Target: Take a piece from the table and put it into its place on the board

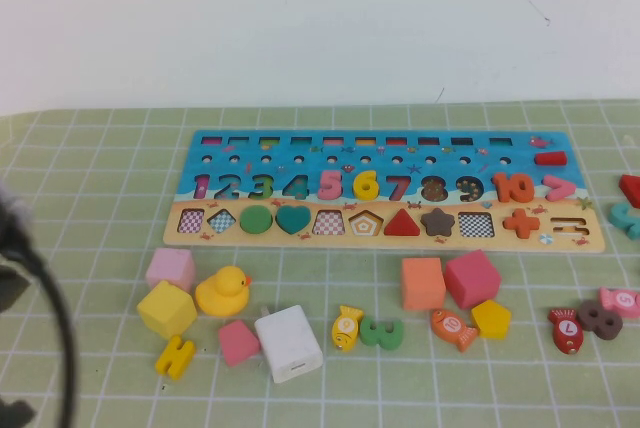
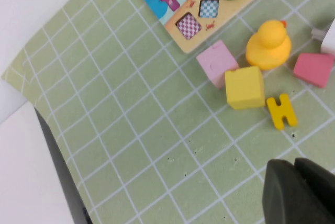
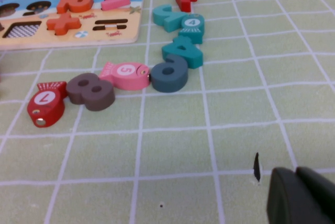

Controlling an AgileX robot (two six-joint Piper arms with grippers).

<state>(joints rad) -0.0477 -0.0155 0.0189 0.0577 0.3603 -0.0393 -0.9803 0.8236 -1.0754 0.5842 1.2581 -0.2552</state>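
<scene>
high view: yellow 6 piece seated in board on table. left wrist view: left gripper above cloth, opening undeterminable. right wrist view: right gripper likewise, well away from brown 8.

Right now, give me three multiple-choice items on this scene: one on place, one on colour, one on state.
1. Where is the small yellow numeral 6?
A. in the long blue-and-tan puzzle board
B. off the board
C. in a pincer

2. What colour is the toy duck?
A. pink
B. yellow
C. green

3. The board's round cut-out is:
A. empty
B. chequered
C. filled by a green disc

Answers:
1. A, it sits between 5 and 7.
2. B, its body is yellow.
3. C, the disc fills it.

The left pincer and right pincer hang over the green gridded cloth.
</scene>
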